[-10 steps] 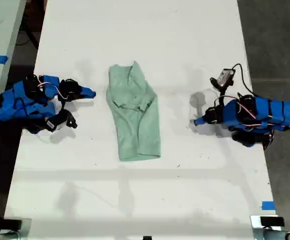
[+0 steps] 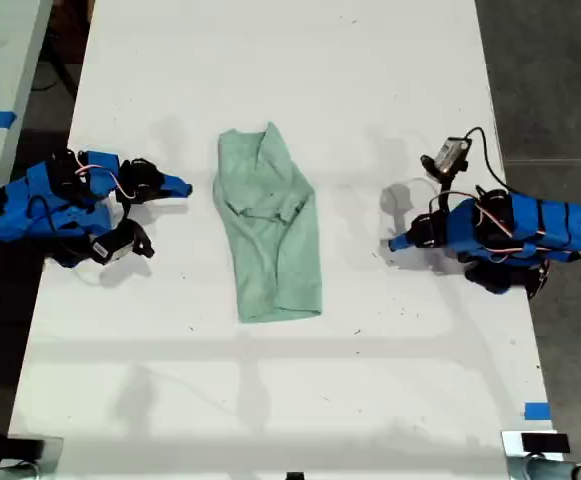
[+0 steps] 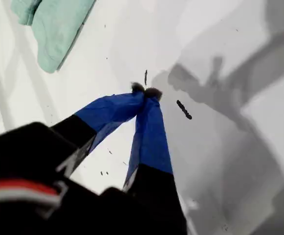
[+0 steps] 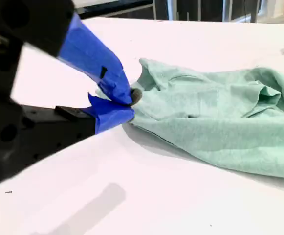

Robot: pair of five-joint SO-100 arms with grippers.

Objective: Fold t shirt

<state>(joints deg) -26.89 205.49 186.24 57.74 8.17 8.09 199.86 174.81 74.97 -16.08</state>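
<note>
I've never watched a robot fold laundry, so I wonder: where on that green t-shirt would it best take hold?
Probably the t shirt at its bottom hem, nearest the exterior view's lower edge. That hem lies flat and straight, so closing jaws can pinch its edge. Coming in low from a long side suits both arms, which rest on either side of the cloth.

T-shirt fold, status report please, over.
My first gripper shut, empty. My second gripper shut, beside the t-shirt. Shirt partly folded on the white table. Nothing in the way.

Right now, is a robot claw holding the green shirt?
No, the t shirt lies loose on the table, with both arms parked apart from it in the exterior view.
</note>
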